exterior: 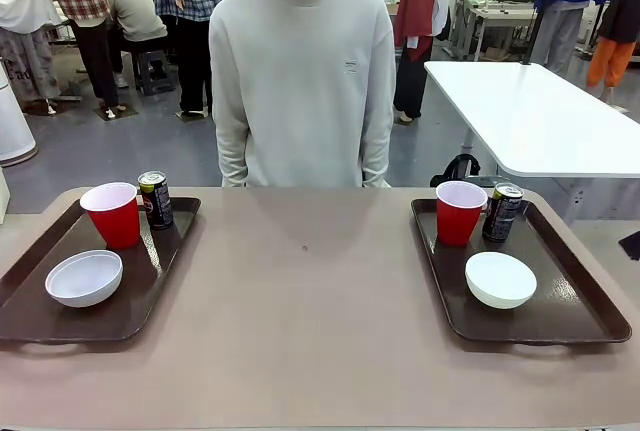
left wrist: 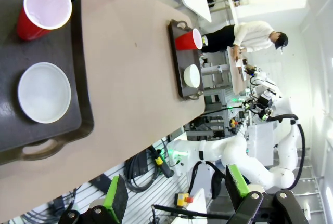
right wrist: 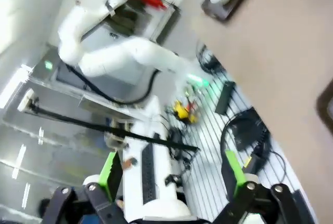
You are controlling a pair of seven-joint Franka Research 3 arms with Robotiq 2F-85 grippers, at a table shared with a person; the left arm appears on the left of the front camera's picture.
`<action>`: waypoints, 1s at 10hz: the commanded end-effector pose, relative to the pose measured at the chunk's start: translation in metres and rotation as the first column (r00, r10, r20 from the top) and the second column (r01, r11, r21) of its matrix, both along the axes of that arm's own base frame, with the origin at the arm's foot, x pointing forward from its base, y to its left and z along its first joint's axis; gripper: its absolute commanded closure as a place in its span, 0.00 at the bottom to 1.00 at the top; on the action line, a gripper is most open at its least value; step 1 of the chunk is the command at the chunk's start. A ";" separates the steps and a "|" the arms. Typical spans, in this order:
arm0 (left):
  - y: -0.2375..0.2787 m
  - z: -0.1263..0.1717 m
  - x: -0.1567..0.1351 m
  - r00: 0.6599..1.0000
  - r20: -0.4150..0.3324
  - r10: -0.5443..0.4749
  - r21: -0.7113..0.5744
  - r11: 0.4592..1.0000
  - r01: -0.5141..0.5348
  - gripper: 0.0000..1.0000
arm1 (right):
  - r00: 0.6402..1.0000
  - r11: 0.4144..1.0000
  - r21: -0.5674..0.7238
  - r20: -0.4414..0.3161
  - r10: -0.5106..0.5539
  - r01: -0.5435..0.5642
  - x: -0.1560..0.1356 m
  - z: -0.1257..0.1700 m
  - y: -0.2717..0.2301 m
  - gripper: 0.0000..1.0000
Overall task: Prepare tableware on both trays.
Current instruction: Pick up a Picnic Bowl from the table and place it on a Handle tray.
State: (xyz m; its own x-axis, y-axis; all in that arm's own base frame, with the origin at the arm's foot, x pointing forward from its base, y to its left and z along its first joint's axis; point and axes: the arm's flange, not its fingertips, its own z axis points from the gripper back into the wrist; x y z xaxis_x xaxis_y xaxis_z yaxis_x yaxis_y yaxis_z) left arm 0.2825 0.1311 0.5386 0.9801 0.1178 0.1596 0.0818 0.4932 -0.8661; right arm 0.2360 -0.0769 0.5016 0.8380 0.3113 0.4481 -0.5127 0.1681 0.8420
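Observation:
In the front view, the left tray [exterior: 30, 311] carries a red cup [exterior: 112, 214], a dark can [exterior: 155, 199] and a white bowl [exterior: 84, 278]. The right tray [exterior: 585, 306] carries the same set: red cup [exterior: 460, 212], can [exterior: 502, 212], bowl [exterior: 500, 279]. My left gripper [left wrist: 177, 193] is open and empty, held off the table's near edge; its wrist view looks down on a tray [left wrist: 73, 52] with cup [left wrist: 44, 8] and bowl [left wrist: 44, 92]. My right gripper [right wrist: 171, 174] is open and empty too, also off the table edge, in a blurred view.
A person in a pale sweatshirt [exterior: 303, 71] stands at the far side, hands down. The tan table [exterior: 310, 301] is bare between the trays. A white table [exterior: 540, 111] stands behind on the right. Cables and a robot base [left wrist: 208, 156] lie below the near edge.

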 end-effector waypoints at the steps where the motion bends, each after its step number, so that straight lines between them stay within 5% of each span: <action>1: -0.001 -0.002 -0.002 1.000 0.026 -0.008 -0.014 1.000 0.008 0.00 | 0.988 0.982 0.111 -0.053 -0.145 0.150 0.013 -0.011 -0.018 0.00; 3: -0.001 -0.002 -0.002 1.000 0.026 -0.008 -0.014 1.000 0.008 0.00 | 0.959 0.951 0.132 -0.091 -0.269 0.279 0.016 -0.019 -0.029 0.00; 4: -0.001 -0.002 -0.002 1.000 0.026 -0.008 -0.014 1.000 0.008 0.00 | 0.960 0.962 -0.005 -0.065 -0.274 0.274 0.023 -0.014 -0.020 0.00; 5: -0.001 -0.002 -0.002 1.000 0.026 -0.008 -0.014 1.000 0.008 0.00 | 0.969 0.964 0.125 -0.102 -0.224 0.236 0.013 -0.019 -0.040 0.00; 10: -0.001 -0.002 -0.002 1.000 0.026 -0.008 -0.014 1.000 0.008 0.00 | 0.969 0.964 0.125 -0.102 -0.224 0.236 0.013 -0.019 -0.040 0.00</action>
